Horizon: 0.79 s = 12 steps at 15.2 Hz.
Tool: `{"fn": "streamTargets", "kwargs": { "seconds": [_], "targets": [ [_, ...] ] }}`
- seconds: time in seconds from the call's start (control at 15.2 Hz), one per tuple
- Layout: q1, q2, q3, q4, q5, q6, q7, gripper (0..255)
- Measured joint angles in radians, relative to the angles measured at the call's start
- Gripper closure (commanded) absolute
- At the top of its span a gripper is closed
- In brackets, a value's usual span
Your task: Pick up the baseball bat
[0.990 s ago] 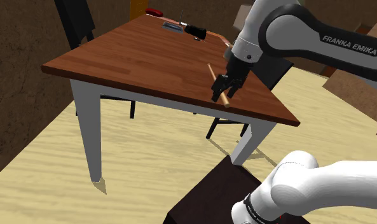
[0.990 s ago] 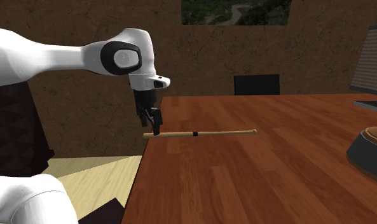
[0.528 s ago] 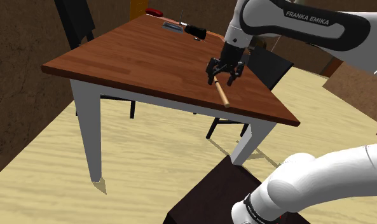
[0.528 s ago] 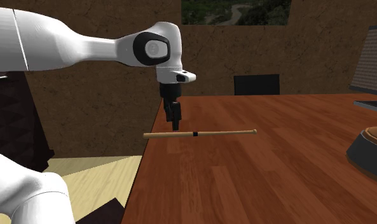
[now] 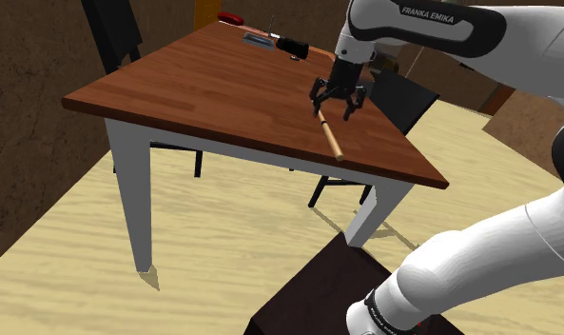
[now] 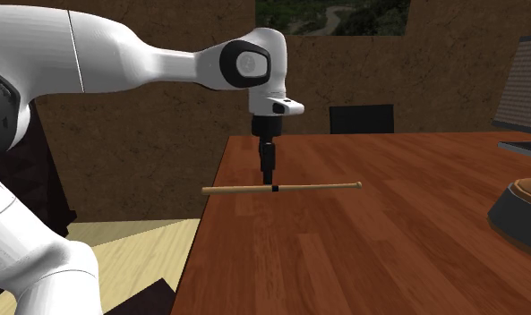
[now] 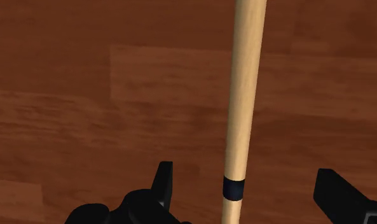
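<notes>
A light wooden baseball bat (image 5: 331,139) with a thin black band (image 7: 233,188) lies flat on the brown wooden table (image 5: 204,95), near the shoulder view's right corner. Its thick end (image 6: 209,191) reaches the table's edge. My black gripper (image 5: 337,101) hangs just above the bat's banded middle (image 6: 275,188), pointing straight down. It is open. In the wrist view the gripper (image 7: 247,191) straddles the bat (image 7: 244,95), with one finger (image 7: 163,181) and the other finger (image 7: 336,191) well apart on either side, neither touching the wood.
Small dark items (image 5: 291,46) and a red one (image 5: 230,16) sit at the table's far end. A dark rounded object (image 6: 523,210) stands at the second exterior view's right. Black chairs (image 5: 113,33) stand behind the table. The stand (image 5: 313,300) is below the near corner.
The gripper has travelled along the bat from its thick end near the table edge to the black band and turned about its axis. The bat has not moved.
</notes>
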Motion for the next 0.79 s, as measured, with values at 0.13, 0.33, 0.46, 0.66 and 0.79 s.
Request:
{"fn": "streamTargets", "kwargs": {
  "seconds": [0.13,0.33,0.46,0.66,0.79],
  "targets": [
    [-0.001,-0.004,-0.001,-0.033,0.000,0.028,0.003,0],
    [-0.001,-0.006,0.000,-0.070,0.000,0.063,0.006,0],
    [-0.001,-0.007,-0.001,-0.077,0.000,0.069,0.005,255],
    [-0.001,-0.008,-0.001,-0.079,-0.001,0.071,0.005,255],
    [-0.001,-0.008,-0.001,-0.080,0.000,0.071,0.005,255]
  ]
}}
